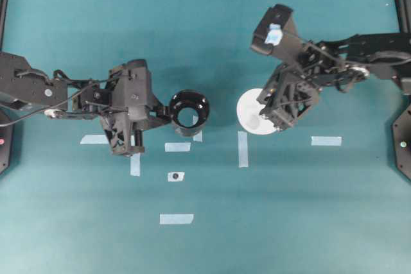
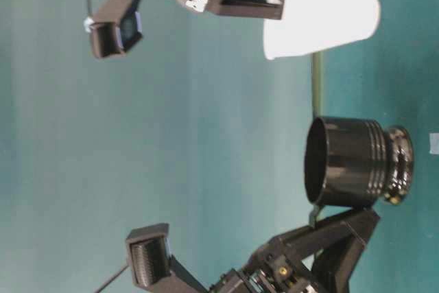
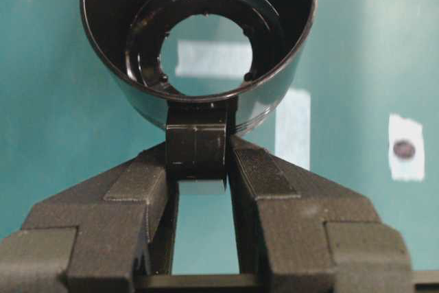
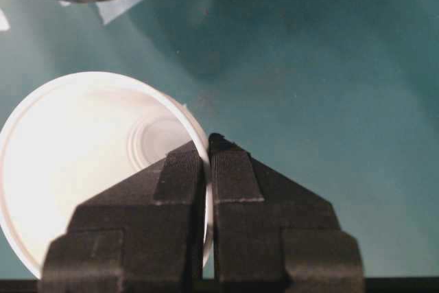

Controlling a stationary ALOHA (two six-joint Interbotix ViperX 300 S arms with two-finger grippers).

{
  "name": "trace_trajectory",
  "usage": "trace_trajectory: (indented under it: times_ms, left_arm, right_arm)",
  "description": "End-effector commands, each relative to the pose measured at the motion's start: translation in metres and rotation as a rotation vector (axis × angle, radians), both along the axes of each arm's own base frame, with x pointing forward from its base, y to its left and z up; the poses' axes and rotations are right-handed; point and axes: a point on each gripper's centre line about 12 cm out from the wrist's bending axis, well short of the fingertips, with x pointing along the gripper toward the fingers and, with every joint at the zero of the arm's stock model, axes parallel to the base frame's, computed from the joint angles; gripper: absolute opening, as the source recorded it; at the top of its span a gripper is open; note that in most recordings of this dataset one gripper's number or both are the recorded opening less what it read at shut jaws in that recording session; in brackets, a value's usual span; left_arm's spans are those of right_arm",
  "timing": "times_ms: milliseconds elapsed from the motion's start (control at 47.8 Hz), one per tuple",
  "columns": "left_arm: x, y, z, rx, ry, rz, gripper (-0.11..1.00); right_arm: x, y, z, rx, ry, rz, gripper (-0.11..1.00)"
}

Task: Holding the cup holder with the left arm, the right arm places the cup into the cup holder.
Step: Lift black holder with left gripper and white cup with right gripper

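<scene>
cup (image 4: 82, 169) white smooth cone, cup holder (image 3: 199, 46) glossy black cylinder

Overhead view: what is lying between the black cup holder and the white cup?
Only bare teal table separates the cup holder from the cup in the overhead view.

A flat teal table (image 1: 192, 30) bears several pale blue tape strips (image 1: 176, 219) near its middle; one small piece (image 1: 175, 176) has a dark dot.
</scene>
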Motion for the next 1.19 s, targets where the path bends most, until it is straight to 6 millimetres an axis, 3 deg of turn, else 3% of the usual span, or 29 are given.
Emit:
trace_trajectory:
  times_ms: [0,627,1171]
  left_arm:
    - [0.009,0.0,0.021,0.012,-0.071,-0.007,0.25]
    - [0.018,-0.005,0.03,0.017,-0.12,-0.025,0.25]
    - [0.025,-0.005,0.027,0.016,-0.114,-0.027,0.25]
  right_arm:
    - [0.0,0.0,0.021,-0.003,-0.055,-0.011,0.03]
    - [-0.013,0.003,0.045,0.0,-0.063,-0.003,0.03]
    - [-0.006,0.002,0.115,-0.01,-0.145,0.009,0.03]
